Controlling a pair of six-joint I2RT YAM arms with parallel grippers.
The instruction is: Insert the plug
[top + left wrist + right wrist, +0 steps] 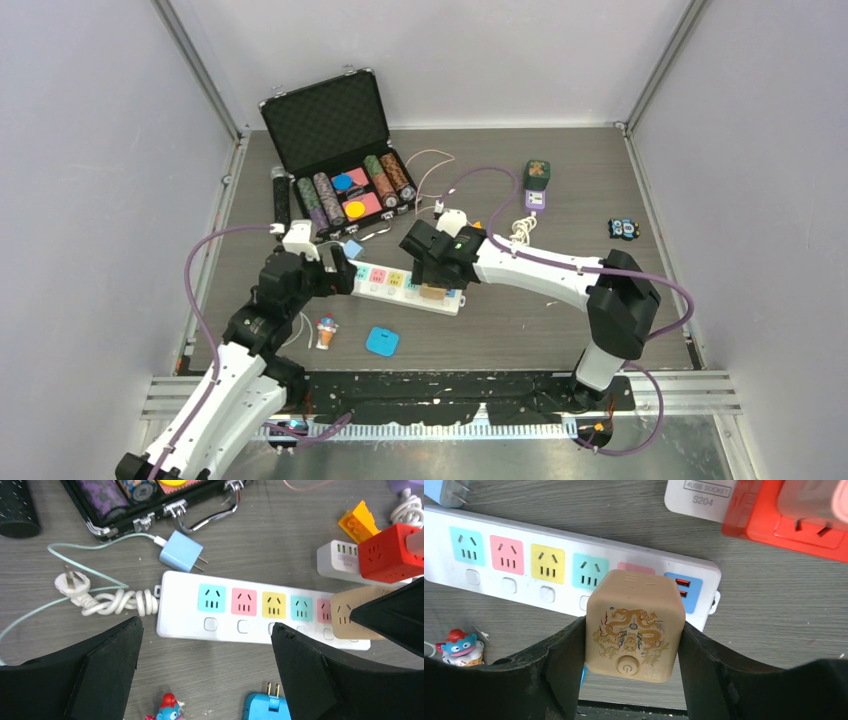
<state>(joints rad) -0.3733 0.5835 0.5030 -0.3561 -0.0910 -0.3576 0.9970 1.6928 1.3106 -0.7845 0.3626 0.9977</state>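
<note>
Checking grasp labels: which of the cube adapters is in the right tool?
The tan cube adapter with the dragon print, held by the right tool above the power strip; the red cube adapter sits ungripped beyond the strip.

You cannot see the prongs of the tan cube plug (634,625). Its body hides them and most of the pink socket (636,568) on the power strip (524,587), so seating cannot be told. The red cube (794,525) is blurred and cut by the upper edge. In the left wrist view, the bottom edge crops the blue adapter (262,707).
</note>
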